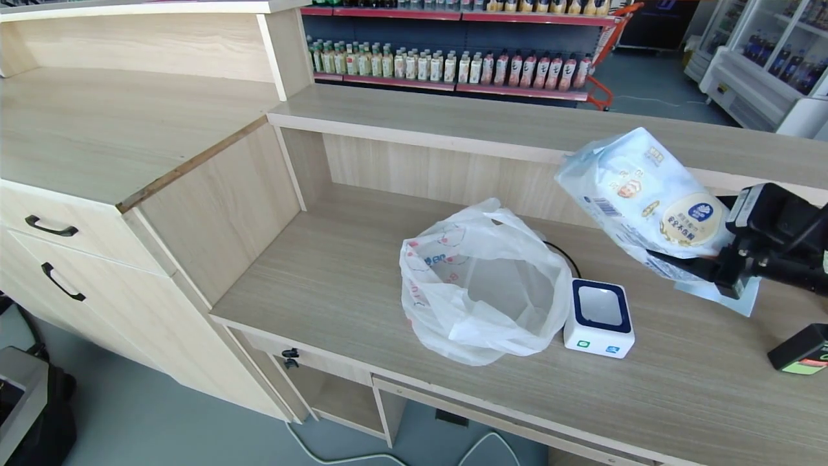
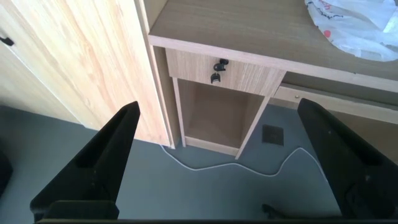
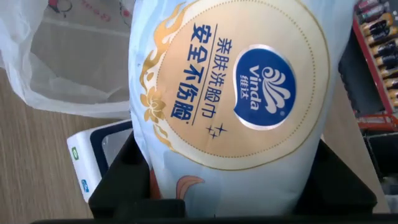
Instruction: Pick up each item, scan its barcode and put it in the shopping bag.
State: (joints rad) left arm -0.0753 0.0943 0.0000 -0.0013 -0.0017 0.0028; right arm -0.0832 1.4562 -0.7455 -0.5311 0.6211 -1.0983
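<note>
While the right end effector [image 1: 687,263] is pinching a pale blue soft pack [image 1: 640,188] by its lower end, the pack is hanging tilted in the air above the right part of the wooden surface [image 1: 336,272]. It is not touching anything there. A barcode is showing on the side of the pack that is facing the shopping bag [image 1: 427,285]. In the right wrist view the two dark fingers [image 3: 124,180] are pressing against either side of the pack.

The white, translucent shopping bag is sitting near the middle of the surface with its mouth gaping wide. Just beside it, on its right, a small white scanner [image 1: 598,317] with a dark-framed window is lying flat, and a black cord is running out behind it. A black device [image 1: 802,349] is resting near the right edge of the head view, well apart from the scanner.

The left end effector [image 2: 217,174] is hanging low beside the front of the surface, over the grey floor, with its fingers spread wide and gripping nothing. Beyond it, a key is dangling from a drawer lock [image 2: 217,68], and a white cable [image 2: 280,165] is trailing across the floor.
</note>
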